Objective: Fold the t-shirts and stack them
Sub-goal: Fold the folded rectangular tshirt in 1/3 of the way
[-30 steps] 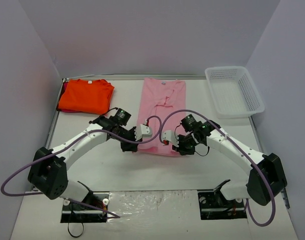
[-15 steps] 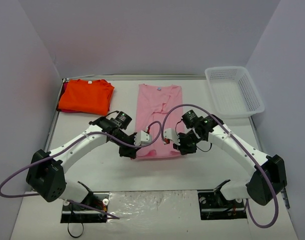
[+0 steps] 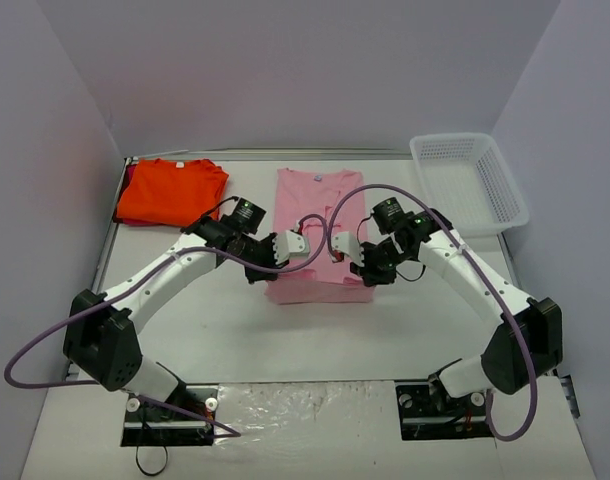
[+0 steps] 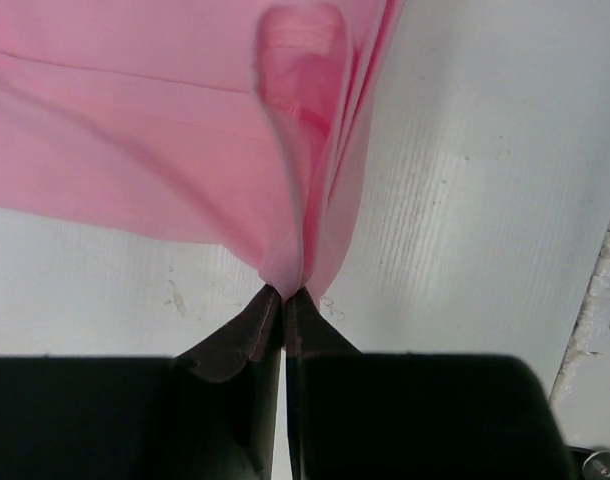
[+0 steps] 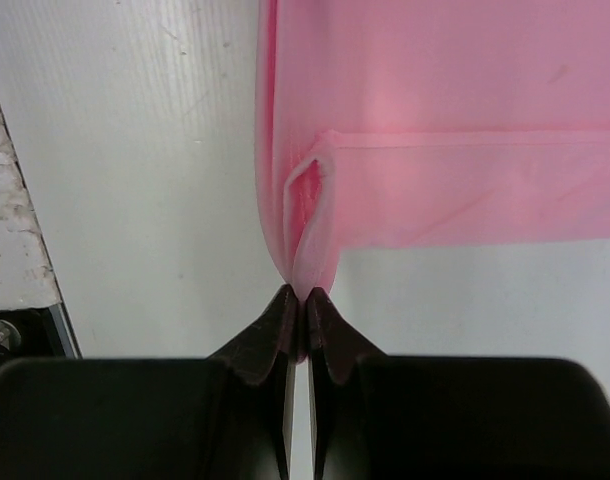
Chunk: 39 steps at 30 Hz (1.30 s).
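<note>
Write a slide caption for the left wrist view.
Left gripper shut on a bunched edge of the pink t-shirt, cloth fanning out over the white table.

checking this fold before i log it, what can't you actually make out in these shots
- Top view: the tips of the left hand and right hand sit under their own wrist housings, so the grip spots on the pink t-shirt do not show.
- Both wrist views: the pink t-shirt runs off the top edge, so which part of it is pinched cannot be told.
- Top view: whatever lies beneath the orange t-shirt is covered by the shirt itself.
</note>
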Tool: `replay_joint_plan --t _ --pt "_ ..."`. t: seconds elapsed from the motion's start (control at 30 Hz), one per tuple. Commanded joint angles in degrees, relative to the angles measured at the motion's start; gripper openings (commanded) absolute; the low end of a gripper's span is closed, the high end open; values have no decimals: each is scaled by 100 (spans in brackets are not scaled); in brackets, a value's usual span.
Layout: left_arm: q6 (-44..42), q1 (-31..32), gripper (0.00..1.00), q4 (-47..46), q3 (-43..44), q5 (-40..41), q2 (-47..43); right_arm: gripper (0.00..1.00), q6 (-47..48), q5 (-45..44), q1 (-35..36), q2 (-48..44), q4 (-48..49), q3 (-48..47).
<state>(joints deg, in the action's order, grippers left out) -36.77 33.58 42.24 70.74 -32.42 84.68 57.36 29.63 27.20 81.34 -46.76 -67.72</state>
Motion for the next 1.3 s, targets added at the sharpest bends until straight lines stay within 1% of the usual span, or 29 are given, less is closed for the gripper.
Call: replay_joint_plan --t 0.0,0.2,0.5,0.73,0.97,1.27 --pt "152 -185 2 -277 247 52 -31 0 170 78 -241 162 -193 -259" --pt "258 -378 2 -436 458 17 92 0 196 96 -487 505 -61 -513" --pt "232 -607 2 -568 967 -9 566 0 205 175 -672 1023 150 -997" --pt "206 -835 2 -664 1459 -1 1049 0 187 157 -891 1630 299 -1690" --pt "127 -1011 2 -621 2021 -36 1577 0 223 122 -1094 2359 317 -2271" --pt "-14 -1064 2 -339 2664 -150 2298 0 275 43 -1243 3001 326 -2843"
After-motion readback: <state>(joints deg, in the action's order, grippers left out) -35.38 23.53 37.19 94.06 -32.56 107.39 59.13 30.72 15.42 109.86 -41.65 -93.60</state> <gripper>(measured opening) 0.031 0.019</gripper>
